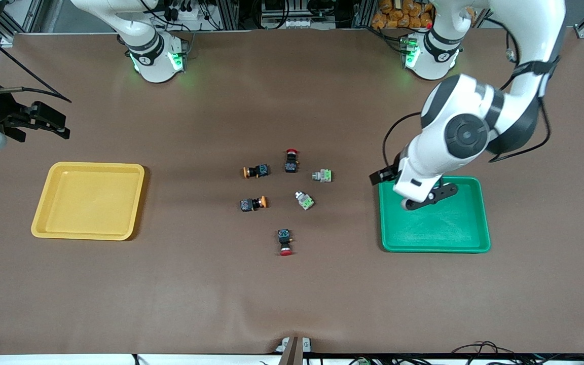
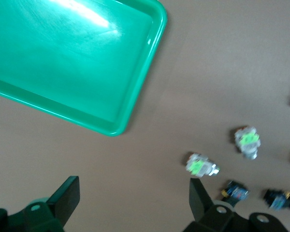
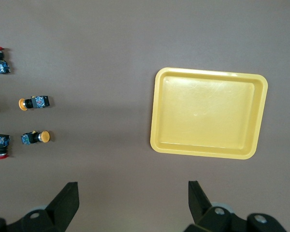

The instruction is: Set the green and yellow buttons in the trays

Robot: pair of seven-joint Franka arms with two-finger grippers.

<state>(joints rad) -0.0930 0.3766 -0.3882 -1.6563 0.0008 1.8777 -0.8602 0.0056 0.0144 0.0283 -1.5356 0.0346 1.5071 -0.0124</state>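
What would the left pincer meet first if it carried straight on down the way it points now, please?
Probably the bare table: the open left pincer hangs just off the green tray's back corner on the buttons' side, though the tray's rim is possible.

Yellow tray [image 1: 89, 201], green tray [image 1: 436, 228], brown table [image 1: 292, 294].

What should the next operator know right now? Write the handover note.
Left hand: open, holding nothing, over the table beside the green tray.
Right hand: open, holding nothing, waiting by the table's edge at its own end, farther from the front camera than the yellow tray.
Two green buttons and two yellow buttons: on the table between the trays.
Done: nothing.
Left: all four.
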